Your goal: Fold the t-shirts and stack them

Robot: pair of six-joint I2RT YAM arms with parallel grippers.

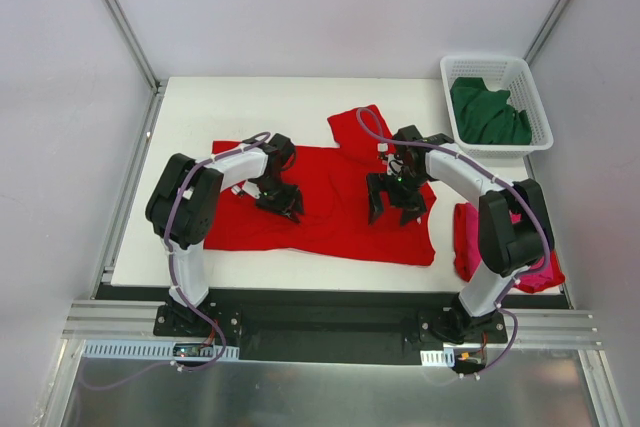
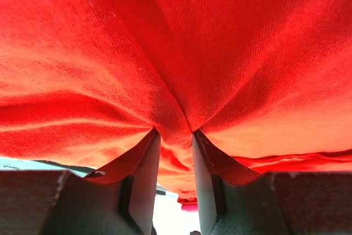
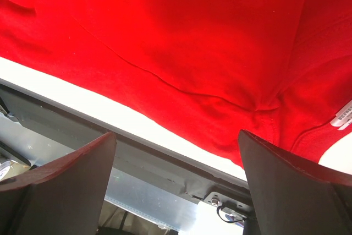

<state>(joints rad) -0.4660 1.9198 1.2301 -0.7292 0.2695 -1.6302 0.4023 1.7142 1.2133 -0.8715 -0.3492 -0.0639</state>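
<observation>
The bright red t-shirt (image 1: 335, 217) lies spread flat across the middle of the table, one sleeve pointing to the back. My left gripper (image 1: 287, 203) presses down on its left part. In the left wrist view the jaws (image 2: 176, 136) are still part open around a bunched fold of the red t-shirt (image 2: 192, 42). My right gripper (image 1: 396, 209) stands open over the shirt's right part, and the red t-shirt (image 3: 181, 37) fills the upper part of its wrist view with nothing between the fingers (image 3: 176, 135). A magenta-pink t-shirt (image 1: 466, 239) lies crumpled at the near right, partly behind the right arm. A dark green t-shirt (image 1: 487, 113) sits in the basket.
A white lattice basket (image 1: 490, 59) stands at the back right corner. The table's near edge and the metal frame (image 3: 137, 152) run just below the red shirt's hem. A white label (image 3: 344, 115) shows at the shirt's edge.
</observation>
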